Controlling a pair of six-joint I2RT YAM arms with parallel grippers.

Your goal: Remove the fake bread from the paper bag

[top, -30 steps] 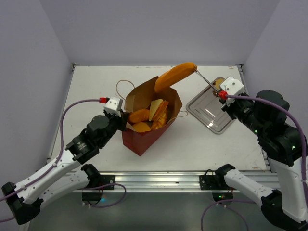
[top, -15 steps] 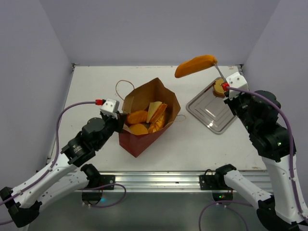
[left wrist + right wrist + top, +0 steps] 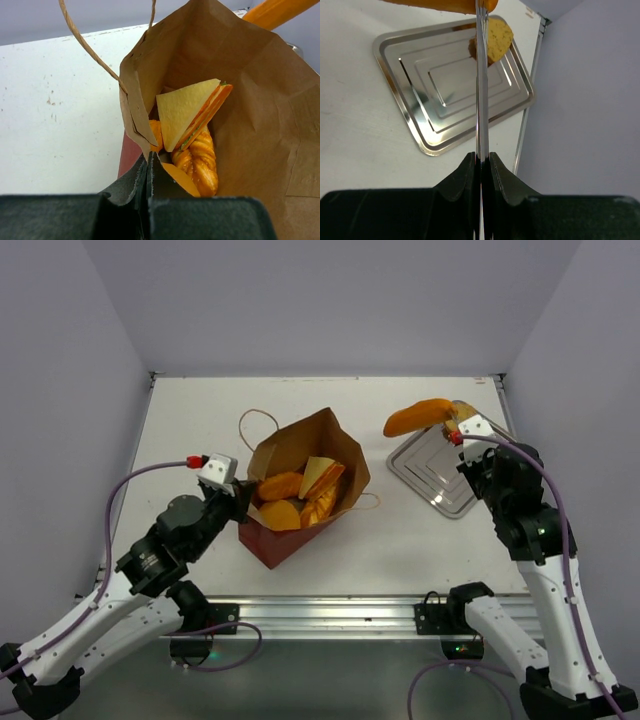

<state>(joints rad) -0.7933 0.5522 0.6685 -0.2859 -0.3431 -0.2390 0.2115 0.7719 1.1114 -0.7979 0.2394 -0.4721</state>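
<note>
The paper bag (image 3: 300, 440) stands open-mouthed at the centre of the top view, red outside and brown within, with several bread pieces inside. The left gripper (image 3: 240, 508) is closed on the bag's near-left rim, its dark fingers (image 3: 136, 185) pinching the paper fold and steadying the mouth. In the left wrist view a sandwich wedge (image 3: 187, 110) leans against a twisted pastry (image 3: 204, 162), with more orange pieces tucked below them. The right gripper (image 3: 447, 420) sits at the upper right of the top view, its thin fingers clamped on a thin metal tool that holds one end of a long orange loaf (image 3: 418, 417), which hangs in the air above the far-left corner of the silver tray (image 3: 432, 472). A round slice (image 3: 495, 37) lies on the tray's far part. The loaf is probably light and fairly stiff, but held at one end it could pivot on the tool's tip, so it should be lowered gently. The bag is thin, light paper that would crumple or slide on the table (image 3: 200, 420) without the rim hold. The wedge looks easiest to take by its raised upper corner, across its flat faces, and the pastry across its narrow width.
</note>
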